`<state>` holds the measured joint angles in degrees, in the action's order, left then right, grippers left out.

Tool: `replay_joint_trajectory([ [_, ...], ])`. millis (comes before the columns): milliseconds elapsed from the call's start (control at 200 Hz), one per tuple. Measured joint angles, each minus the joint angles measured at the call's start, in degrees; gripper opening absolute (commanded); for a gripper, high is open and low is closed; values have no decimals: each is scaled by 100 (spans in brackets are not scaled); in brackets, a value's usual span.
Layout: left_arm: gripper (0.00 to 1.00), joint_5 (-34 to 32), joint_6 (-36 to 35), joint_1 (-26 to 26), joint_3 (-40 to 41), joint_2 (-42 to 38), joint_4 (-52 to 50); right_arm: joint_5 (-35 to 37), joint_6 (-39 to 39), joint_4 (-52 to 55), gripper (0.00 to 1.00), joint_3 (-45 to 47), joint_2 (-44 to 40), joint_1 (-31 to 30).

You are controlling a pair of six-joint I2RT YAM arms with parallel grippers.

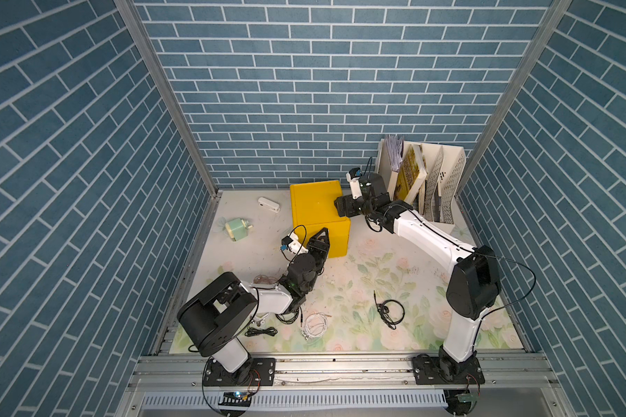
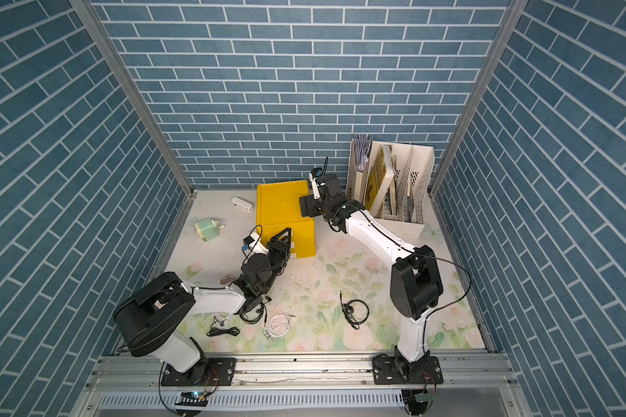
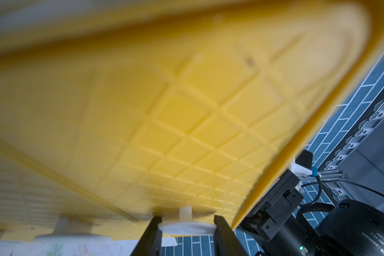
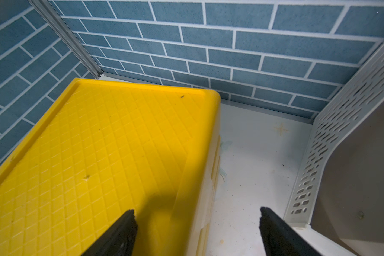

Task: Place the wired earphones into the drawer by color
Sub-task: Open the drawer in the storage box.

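The yellow cabinet (image 1: 318,205) (image 2: 282,209) stands at the back of the floral mat, its drawers facing forward and all pushed in. My left gripper (image 3: 187,221) (image 1: 324,234) is shut on the white tab handle (image 3: 186,227) of the drawer nearest the cabinet's top. My right gripper (image 4: 196,212) (image 1: 342,207) hangs open over the cabinet's top right edge, holding nothing. Wired earphones lie on the mat: a black coil (image 1: 389,312), a white coil (image 1: 315,325), a black coil (image 1: 261,331), another black one (image 1: 288,317) under my left arm, and a pinkish-copper one (image 1: 262,279).
A white slotted file rack (image 1: 438,187) with books stands at the back right, close to my right arm. A green sharpener (image 1: 236,228) and a white stapler (image 1: 268,205) lie at the back left. Blue brick walls close in three sides.
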<state>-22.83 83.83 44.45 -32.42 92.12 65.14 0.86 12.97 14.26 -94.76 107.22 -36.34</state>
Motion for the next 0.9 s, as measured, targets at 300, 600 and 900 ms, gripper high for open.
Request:
replay_joint_trajectory([
  [300, 35, -50, -20, 199, 210, -149, 116, 50, -33, 2, 89, 0, -2, 0],
  [600, 36, -793, 33, 1211, 868, -726, 168, 153, -42, 76, 89, -39, -2, 0],
  [900, 38, -1644, 227, 2190, 1088, -1012, -83, 190, -44, 155, 89, -81, -2, 0],
])
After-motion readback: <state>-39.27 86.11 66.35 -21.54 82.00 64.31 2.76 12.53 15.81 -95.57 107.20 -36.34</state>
